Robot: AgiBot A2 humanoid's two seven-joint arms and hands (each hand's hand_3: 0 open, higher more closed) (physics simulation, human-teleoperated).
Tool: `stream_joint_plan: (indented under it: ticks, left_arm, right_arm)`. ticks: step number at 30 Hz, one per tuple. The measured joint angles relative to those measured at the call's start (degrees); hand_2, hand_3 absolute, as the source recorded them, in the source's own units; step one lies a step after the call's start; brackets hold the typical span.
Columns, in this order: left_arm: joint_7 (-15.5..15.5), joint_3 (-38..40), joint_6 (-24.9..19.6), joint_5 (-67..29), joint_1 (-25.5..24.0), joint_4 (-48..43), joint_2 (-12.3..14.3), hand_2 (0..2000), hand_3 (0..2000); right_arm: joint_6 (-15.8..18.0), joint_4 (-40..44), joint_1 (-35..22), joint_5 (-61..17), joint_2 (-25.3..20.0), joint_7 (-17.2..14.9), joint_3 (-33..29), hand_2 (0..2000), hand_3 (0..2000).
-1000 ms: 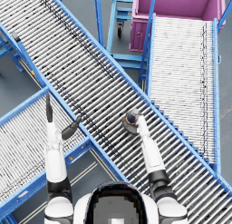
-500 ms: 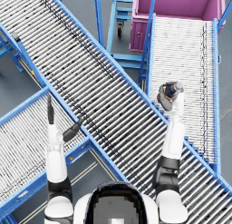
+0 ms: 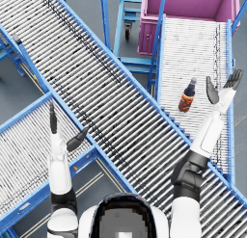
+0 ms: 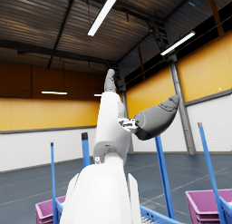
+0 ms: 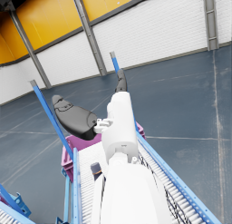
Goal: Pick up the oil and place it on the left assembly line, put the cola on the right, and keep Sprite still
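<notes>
Cola bottle (image 3: 187, 95), dark with an orange-red label and a dark cap, is seen on the rollers of the right assembly line (image 3: 202, 44), near that line's left rail and about halfway along its visible length. It is gripped by nothing. The right hand (image 3: 222, 91) is held just to the right of the bottle and apart from it, over the same rollers, with fingers (image 3: 235, 78) and thumb spread wide and nothing between them. In the right wrist view the same hand (image 5: 108, 114) is shown splayed and empty, and only the bottle's top is glimpsed beside the white forearm. The left hand (image 3: 61, 136) is raised over the blue rail between the left assembly line (image 3: 19, 155) and the middle conveyor (image 3: 87, 73), well apart from the bottle. Its fingers (image 3: 52, 120) are extended and the thumb is splayed, with nothing held, as the left wrist view (image 4: 131, 121) confirms. A purple bin (image 3: 193, 6) is set at the far end of the right assembly line.
</notes>
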State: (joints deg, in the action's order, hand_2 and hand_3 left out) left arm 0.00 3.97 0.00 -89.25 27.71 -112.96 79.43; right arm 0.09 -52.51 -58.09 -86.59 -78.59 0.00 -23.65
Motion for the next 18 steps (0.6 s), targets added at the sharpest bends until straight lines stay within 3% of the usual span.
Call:
stream_joint_plan:
  ticks: [8, 18]
  left_arm:
    - [0.0, -0.13, 0.0, 0.0, 0.57, -0.3, 0.09, 0, 0]
    - [0.0, -0.53, 0.0, 0.0, 3.25, 1.9, 0.06, 0, 0]
  right_arm:
    - [-0.08, -29.23, 13.18, -0.05, -4.14, 0.0, 6.38, 0, 0]
    - [-0.08, -42.29, 25.04, -0.07, -7.05, 0.0, 10.17, 0, 0]
